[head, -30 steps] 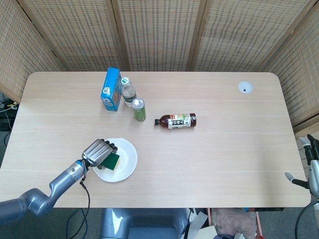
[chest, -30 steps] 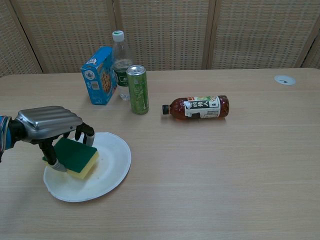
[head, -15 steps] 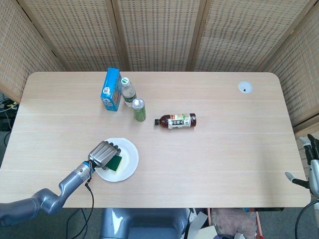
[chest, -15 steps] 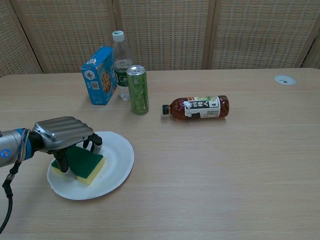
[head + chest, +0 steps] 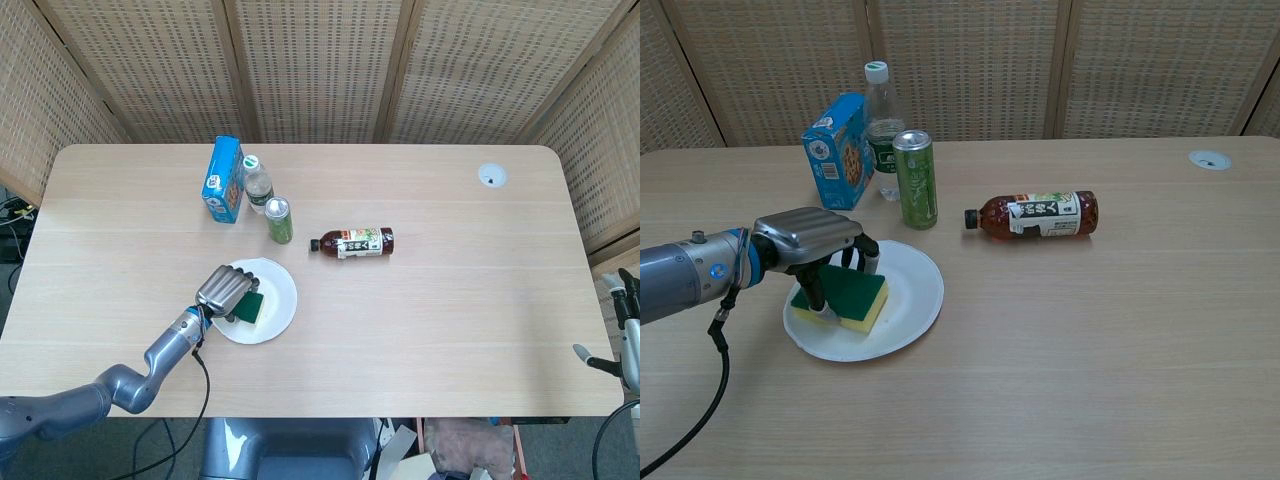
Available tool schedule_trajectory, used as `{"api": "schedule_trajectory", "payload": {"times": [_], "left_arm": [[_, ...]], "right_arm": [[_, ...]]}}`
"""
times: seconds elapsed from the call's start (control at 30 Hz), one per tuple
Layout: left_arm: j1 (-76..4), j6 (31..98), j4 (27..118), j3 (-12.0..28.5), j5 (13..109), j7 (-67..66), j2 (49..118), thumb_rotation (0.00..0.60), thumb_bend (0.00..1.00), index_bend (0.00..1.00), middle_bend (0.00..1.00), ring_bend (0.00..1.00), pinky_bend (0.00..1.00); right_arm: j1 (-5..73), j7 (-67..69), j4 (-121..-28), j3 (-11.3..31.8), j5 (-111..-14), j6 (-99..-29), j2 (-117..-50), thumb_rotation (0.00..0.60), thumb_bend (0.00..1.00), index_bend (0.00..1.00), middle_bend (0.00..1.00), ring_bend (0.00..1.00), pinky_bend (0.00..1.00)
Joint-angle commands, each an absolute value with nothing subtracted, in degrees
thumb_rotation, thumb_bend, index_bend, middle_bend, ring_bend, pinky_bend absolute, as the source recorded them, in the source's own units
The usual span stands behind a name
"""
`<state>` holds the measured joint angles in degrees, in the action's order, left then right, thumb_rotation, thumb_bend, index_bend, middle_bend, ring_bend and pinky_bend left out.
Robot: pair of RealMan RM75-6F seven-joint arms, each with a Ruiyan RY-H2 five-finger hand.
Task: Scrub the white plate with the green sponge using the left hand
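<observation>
Left hand point(image 5: 810, 240) was seen curled over the green sponge point(image 5: 843, 296), its fingers closed down on the sponge's edges so that the sponge was gripped from above and pressed flat onto the white plate point(image 5: 910, 310). The plate lay on the wooden table point(image 5: 1090, 330), toward the front left, and the sponge sat on its left half, green side up with a yellow layer beneath. Behind the plate stood a green can point(image 5: 915, 179), with a clear water bottle point(image 5: 880, 130) and a blue box point(image 5: 840, 151) just beyond it. A brown bottle point(image 5: 1033, 215) lay on its side to the right of the can. In the head view, the right hand point(image 5: 627, 335) was visible only partly at the frame's right edge, off the table; whether its fingers were spread or closed could not be told.
</observation>
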<state>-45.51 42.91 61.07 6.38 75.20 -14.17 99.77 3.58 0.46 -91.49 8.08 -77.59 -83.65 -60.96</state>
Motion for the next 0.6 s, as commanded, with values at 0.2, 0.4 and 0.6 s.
{"api": "schedule_trajectory", "payload": {"times": [0.2, 0.4, 0.6], "left_arm": [[-48.20, 41.68, 59.76, 9.61, 71.02, -17.16, 101.06, 0.600, 0.10, 0.49, 0.41, 0.39, 0.46], [-49.49, 39.99, 58.30, 10.26, 66.77, -21.07, 102.82, 0.600, 0.10, 0.49, 0.41, 0.39, 0.46], [-50.12, 37.78, 60.89, 9.50, 62.40, -25.22, 102.06, 0.600, 0.11, 0.50, 0.41, 0.39, 0.46]], "right_arm": [[3.74, 0.18, -91.35, 8.10, -77.34, -83.36, -61.15, 0.600, 0.00, 0.06, 0.00, 0.00, 0.00], [3.83, -0.06, -91.47, 8.01, -77.43, -83.25, -61.21, 0.600, 0.00, 0.06, 0.00, 0.00, 0.00], [3.78, 0.43, -91.39, 8.20, -77.00, -83.17, -61.05, 0.600, 0.00, 0.06, 0.00, 0.00, 0.00]]}}
